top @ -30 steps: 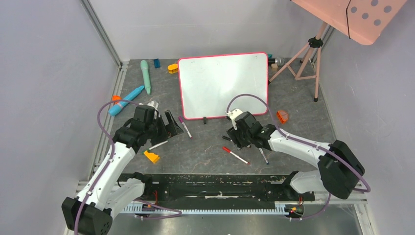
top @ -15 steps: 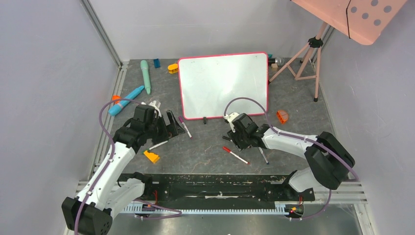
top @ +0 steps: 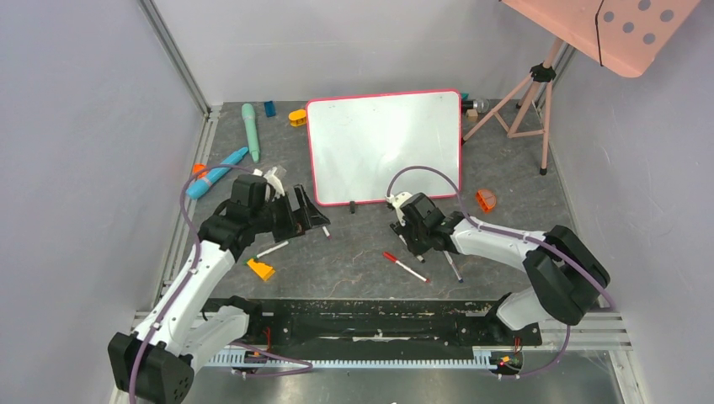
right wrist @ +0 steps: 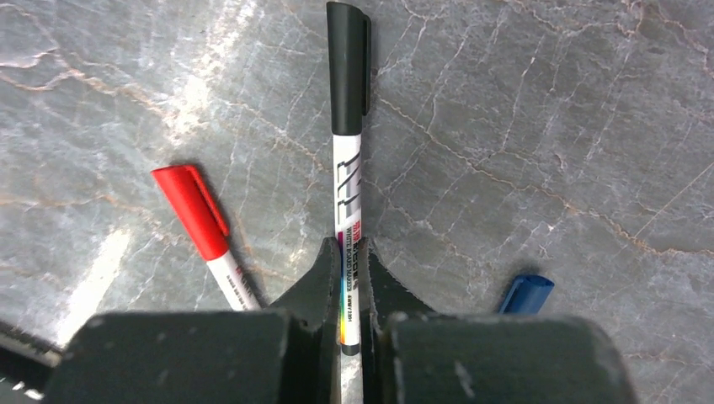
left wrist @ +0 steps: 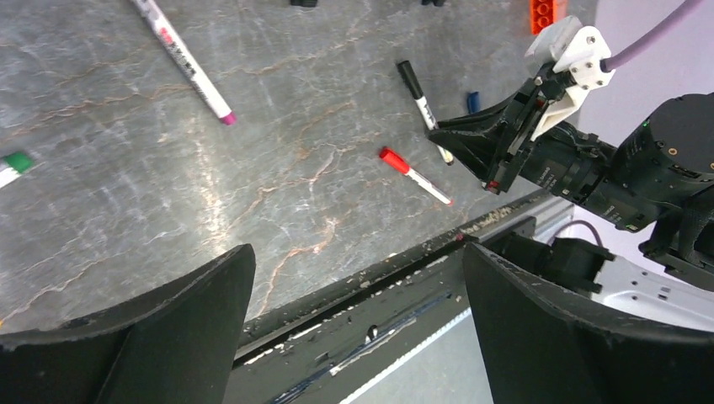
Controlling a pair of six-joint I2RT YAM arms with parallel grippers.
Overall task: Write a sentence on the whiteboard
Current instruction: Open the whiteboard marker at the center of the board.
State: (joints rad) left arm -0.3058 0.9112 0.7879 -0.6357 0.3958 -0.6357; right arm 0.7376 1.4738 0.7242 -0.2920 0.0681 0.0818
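right wrist view has the right gripper (right wrist: 347, 252) clamped shut on the white barrel of a black marker (right wrist: 347, 168) that lies on the desk (right wrist: 547, 126), its capped end pointing away from the jaws; a red marker (right wrist: 206, 231) lies just beside it on one side and a blue cap (right wrist: 526, 292) near on the other; the whiteboard (top: 386, 147) stands toward the far edge of the desk, well apart from the pen, and no writing shows on it; the left gripper (left wrist: 355, 261) hangs wide open above the desk near a purple marker (left wrist: 181, 59), holding nothing; to do this pickup well, the lift should probably go straight up so the pen does not twist in the pinch or nudge the red one, and the cap, as it looks on, will likely need pulling off, perhaps by the free left hand, before the tip meets the board; compared with a second ago, the right jaws stood partly apart over the pen and have now closed on it, and the left arm has swung a little toward the board.
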